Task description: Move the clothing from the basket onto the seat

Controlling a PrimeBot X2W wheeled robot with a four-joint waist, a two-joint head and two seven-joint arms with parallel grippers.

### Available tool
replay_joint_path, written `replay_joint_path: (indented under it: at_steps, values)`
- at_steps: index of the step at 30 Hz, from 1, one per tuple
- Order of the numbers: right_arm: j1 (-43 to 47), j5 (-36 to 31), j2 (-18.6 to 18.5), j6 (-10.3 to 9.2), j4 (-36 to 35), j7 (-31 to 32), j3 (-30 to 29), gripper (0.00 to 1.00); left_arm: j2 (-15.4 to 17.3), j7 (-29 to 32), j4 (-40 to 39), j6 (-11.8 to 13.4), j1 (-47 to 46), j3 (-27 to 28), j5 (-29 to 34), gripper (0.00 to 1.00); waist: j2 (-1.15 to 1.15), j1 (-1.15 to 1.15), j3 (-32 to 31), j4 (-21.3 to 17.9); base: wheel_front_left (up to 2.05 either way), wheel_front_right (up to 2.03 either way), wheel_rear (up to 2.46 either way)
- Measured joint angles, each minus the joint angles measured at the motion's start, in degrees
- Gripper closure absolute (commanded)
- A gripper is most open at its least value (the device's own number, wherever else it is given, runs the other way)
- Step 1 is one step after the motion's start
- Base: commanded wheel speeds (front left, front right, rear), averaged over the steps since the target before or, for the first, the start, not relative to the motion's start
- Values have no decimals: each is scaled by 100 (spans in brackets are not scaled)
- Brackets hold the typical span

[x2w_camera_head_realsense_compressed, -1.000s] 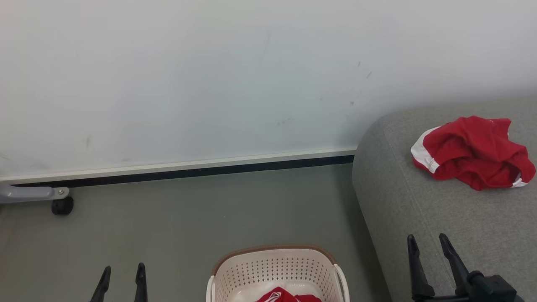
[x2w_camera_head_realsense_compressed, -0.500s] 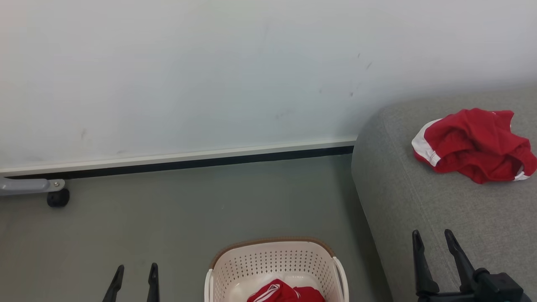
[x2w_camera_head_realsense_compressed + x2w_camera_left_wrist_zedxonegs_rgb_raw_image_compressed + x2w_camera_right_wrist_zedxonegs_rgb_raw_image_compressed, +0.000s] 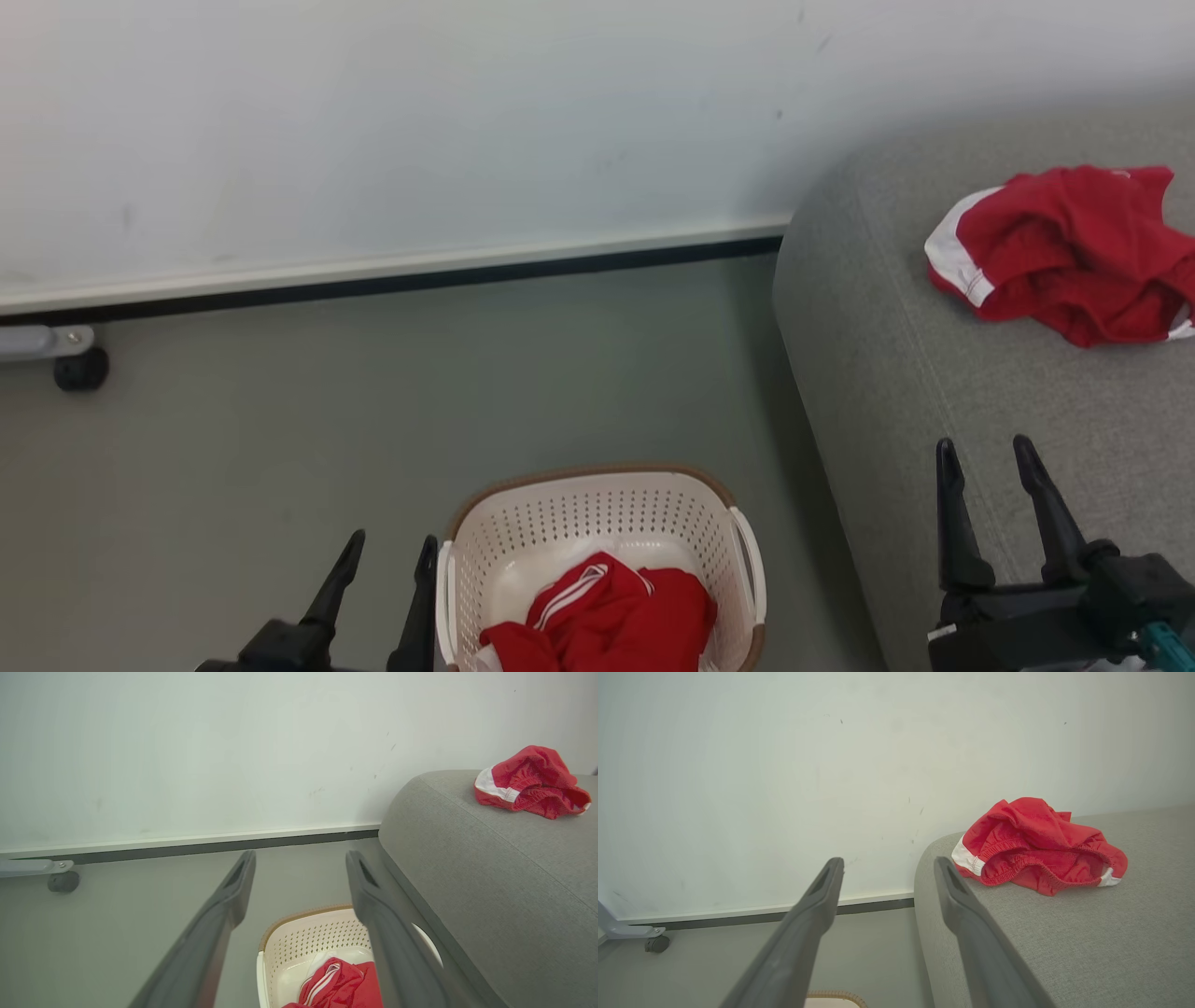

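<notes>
One pair of red shorts (image 3: 1060,252) with white edging lies crumpled on the grey sofa (image 3: 934,401), towards the back of the seat and a little in from its rounded end. A striped red garment (image 3: 607,621) is bunched in the cream basket (image 3: 597,509), heaped against the near wall with pale bottom showing behind it. The basket stands on the grey floor (image 3: 373,420), near the sofa's rounded end; whether the two touch cannot be told.

The left tool (image 3: 393,538) hangs just beside the basket's left rim, fingers spread with nothing between them. The right tool (image 3: 984,442) is over the front part of the seat, well short of the shorts, its fingers also spread and empty.

The head view sets both tools, the basket and the shorts side by side. The left wrist view looks between its fingers at the basket's perforated wall, brown rim and the garment's white stripes, and shows the sofa's upright end face, with the right-hand finger covering the basket's far side. The right wrist view brings out the gathered elastic band of the shorts, which the head view blurs, and catches a sliver of the brown rim at its bottom edge.

Behind it all, a white wall (image 3: 467,121) meets the floor at a dark skirting (image 3: 392,275), with a black caster (image 3: 80,370) at the floor's far left edge.
</notes>
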Motion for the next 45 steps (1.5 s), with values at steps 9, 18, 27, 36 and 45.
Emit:
replay_joint_path:
  at_steps: [9,18,27,36,45]
  values:
    - [-556,-159,3,-1,-204,18,-24,0,-279,341,545,-294,-775,-502,113,0,0,1,709,-198,0,0,0]
    - [-1113,-275,30,-18,-398,75,-30,0,-417,649,1280,-449,-1313,-889,374,0,0,0,1377,-403,0,0,0]
    - [-1640,-370,107,-19,-541,122,77,0,-476,844,1801,-547,-1907,-1010,479,0,1,0,1982,-572,0,0,0]
    - [-2143,-424,261,-19,-706,144,162,0,-485,1001,2279,-597,-2449,-1072,565,0,1,0,2661,-749,0,0,0]
    - [-2816,-455,420,-26,-835,137,160,0,-397,1144,2606,-654,-3038,-1115,798,0,1,0,3336,-956,0,0,0]
